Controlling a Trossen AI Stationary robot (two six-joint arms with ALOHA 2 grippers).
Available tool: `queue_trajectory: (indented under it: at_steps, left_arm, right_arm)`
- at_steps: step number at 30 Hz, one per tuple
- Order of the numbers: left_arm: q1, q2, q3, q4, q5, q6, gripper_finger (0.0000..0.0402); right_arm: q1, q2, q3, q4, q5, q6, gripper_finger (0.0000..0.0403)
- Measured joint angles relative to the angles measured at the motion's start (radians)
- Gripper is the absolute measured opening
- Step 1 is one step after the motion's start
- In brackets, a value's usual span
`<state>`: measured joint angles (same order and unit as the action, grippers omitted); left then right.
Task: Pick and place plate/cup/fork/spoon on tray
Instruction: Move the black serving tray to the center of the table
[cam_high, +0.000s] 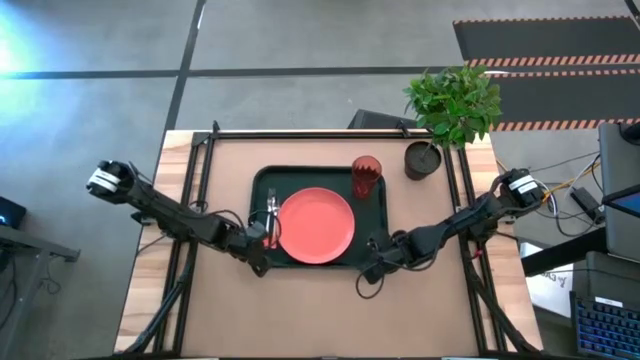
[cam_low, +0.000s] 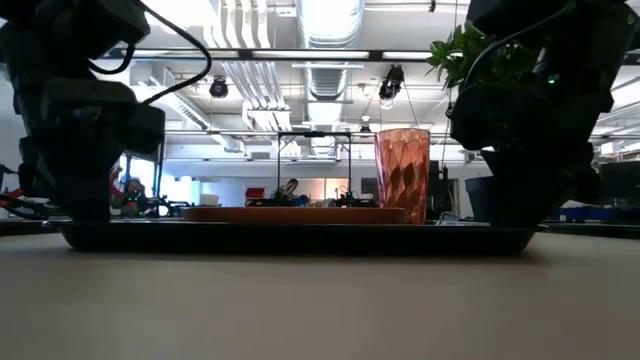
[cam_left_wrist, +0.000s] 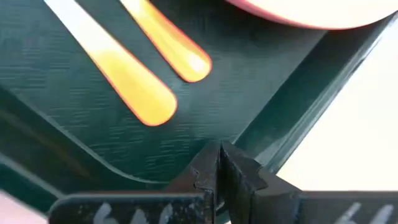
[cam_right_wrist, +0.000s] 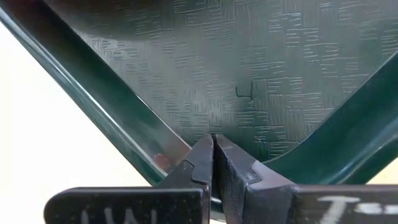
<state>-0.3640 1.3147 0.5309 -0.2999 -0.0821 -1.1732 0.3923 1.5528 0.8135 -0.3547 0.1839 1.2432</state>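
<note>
Centrally on the brown table lies the large dark green rectangular tray, each near corner pinched by a gripper: left gripper and right gripper both clamped on its raised rim. Inside sit the round coral-orange plate, the ribbed translucent red cup at the far right, then the orange-handled fork and spoon left of the plate

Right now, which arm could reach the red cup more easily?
Probably the right arm. The right claw sits at the tray's near right corner, on the cup's side. The left claw is at the near left corner, with the plate in between.
</note>
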Motion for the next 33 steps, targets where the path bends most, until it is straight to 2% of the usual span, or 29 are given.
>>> queue_trajectory:
  at_steps: [13, 23, 33]
  left_arm:
    - [-0.056, 0.149, 0.112, 0.004, 0.002, -0.001, 0.0000]
    - [-0.062, 0.150, 0.141, 0.004, 0.005, -0.010, 0.0000]
    - [-0.124, 0.150, 0.144, 0.016, 0.011, -0.110, 0.0000]
  right_arm:
    - [0.037, -0.001, 0.000, -0.014, 0.003, 0.047, 0.0008]
    - [0.117, -0.001, 0.000, -0.007, 0.022, 0.160, 0.0008]
    - [0.128, -0.005, 0.002, -0.053, 0.022, 0.160, 0.0008]
